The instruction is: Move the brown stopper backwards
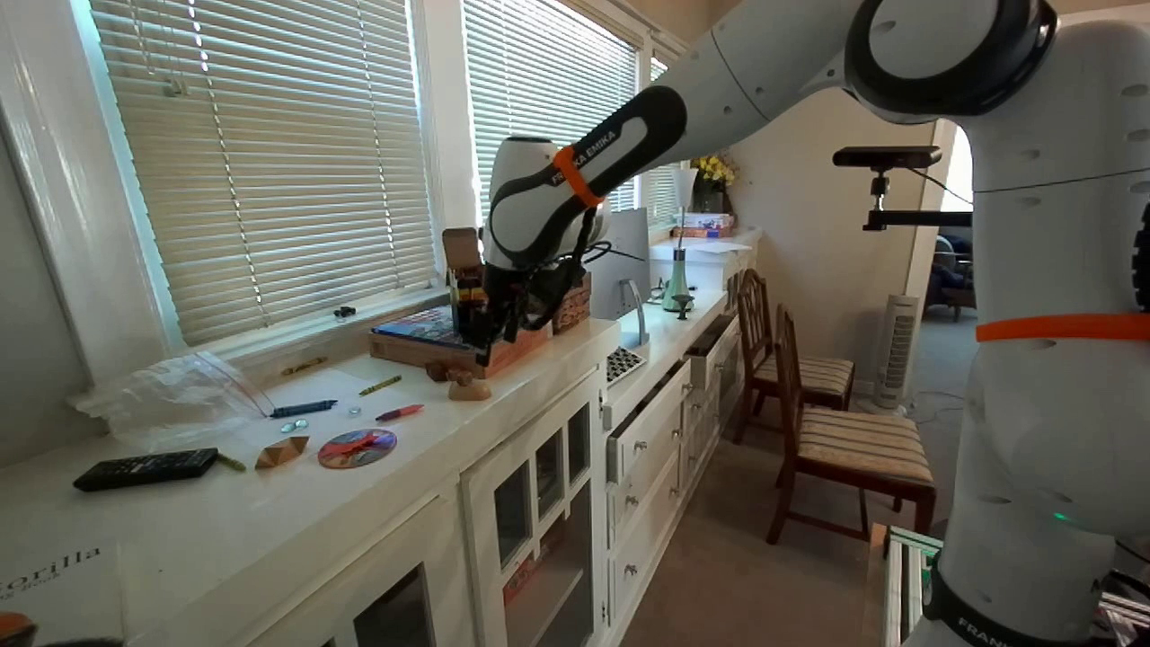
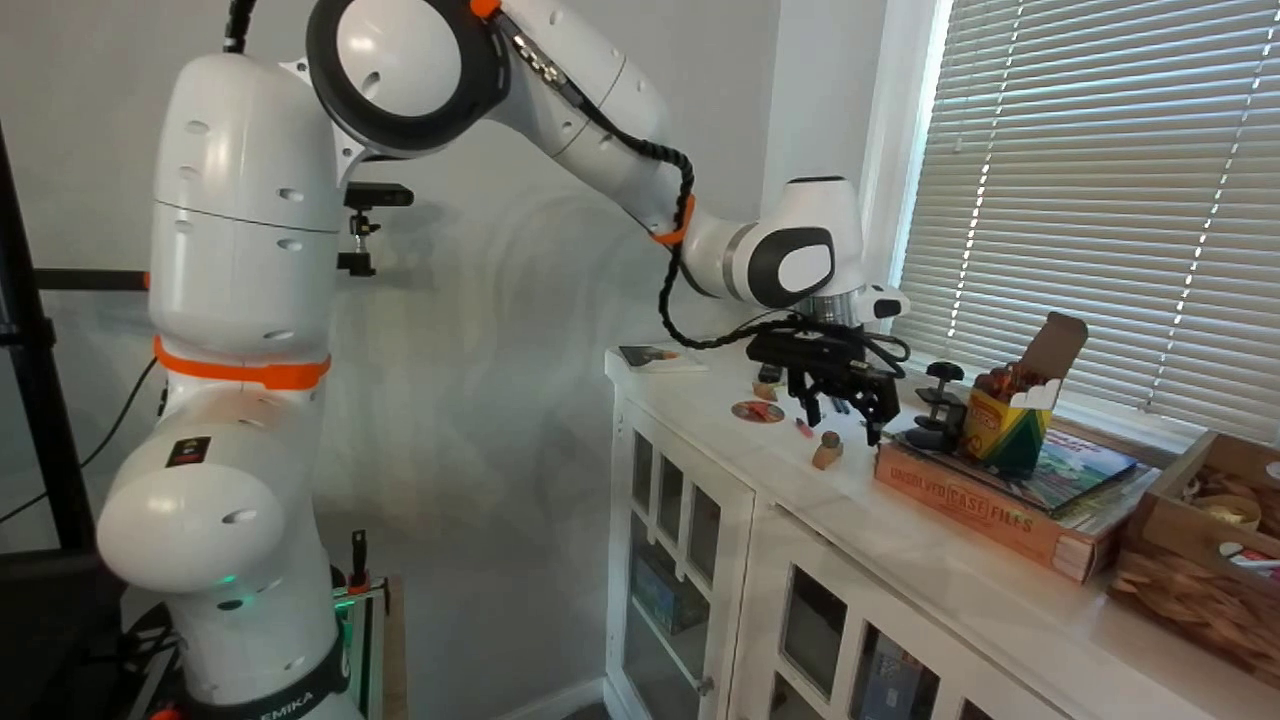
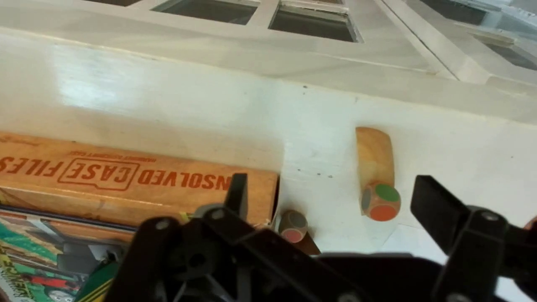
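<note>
A light brown wooden block lies on the white counter with a wooden die at its window-side end, seemingly on top. The block shows in both exterior views. A darker brown piece with another die sits by the corner of the orange box, partly hidden by my gripper. I cannot tell for certain which brown piece is the stopper. My gripper is open and empty above them, its fingers apart on either side in the wrist view. It shows in both exterior views.
The orange box carries a book, a crayon box and a black clamp. A woven basket stands beyond it. A remote, round disc, crayons and plastic bag lie on the counter.
</note>
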Robot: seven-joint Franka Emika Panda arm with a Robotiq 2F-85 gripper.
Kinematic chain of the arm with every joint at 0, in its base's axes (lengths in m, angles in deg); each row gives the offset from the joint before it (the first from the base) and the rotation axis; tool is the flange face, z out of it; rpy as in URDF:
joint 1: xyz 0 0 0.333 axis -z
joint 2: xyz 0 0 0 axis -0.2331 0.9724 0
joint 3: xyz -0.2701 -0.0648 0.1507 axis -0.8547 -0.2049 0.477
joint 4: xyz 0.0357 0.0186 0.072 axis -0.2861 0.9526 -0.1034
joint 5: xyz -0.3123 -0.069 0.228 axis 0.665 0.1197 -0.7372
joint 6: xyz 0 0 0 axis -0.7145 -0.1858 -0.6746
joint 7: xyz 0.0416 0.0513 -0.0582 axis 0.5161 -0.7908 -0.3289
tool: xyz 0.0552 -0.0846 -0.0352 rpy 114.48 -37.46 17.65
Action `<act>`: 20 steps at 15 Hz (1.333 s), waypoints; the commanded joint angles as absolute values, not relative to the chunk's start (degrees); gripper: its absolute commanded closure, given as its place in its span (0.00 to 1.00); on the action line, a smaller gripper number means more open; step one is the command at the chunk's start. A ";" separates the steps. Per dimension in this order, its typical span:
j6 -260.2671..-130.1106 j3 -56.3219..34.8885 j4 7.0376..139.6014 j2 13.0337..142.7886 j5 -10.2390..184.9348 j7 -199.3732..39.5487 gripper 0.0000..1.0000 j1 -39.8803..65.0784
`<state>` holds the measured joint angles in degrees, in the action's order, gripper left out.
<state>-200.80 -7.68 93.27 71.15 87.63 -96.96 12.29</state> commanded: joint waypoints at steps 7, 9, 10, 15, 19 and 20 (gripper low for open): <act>-202.28 -5.31 89.82 74.78 86.14 -87.55 0.00 11.37; -202.78 -5.54 89.38 75.80 86.64 -86.25 0.00 11.33; -203.04 -5.53 89.19 76.29 86.51 -86.06 0.00 11.40; -205.09 -5.63 88.52 78.25 86.82 -84.93 0.20 11.33; -208.13 -5.30 87.95 79.25 85.93 -85.16 0.20 11.49; -208.58 -5.29 87.73 79.50 85.85 -85.14 0.23 11.49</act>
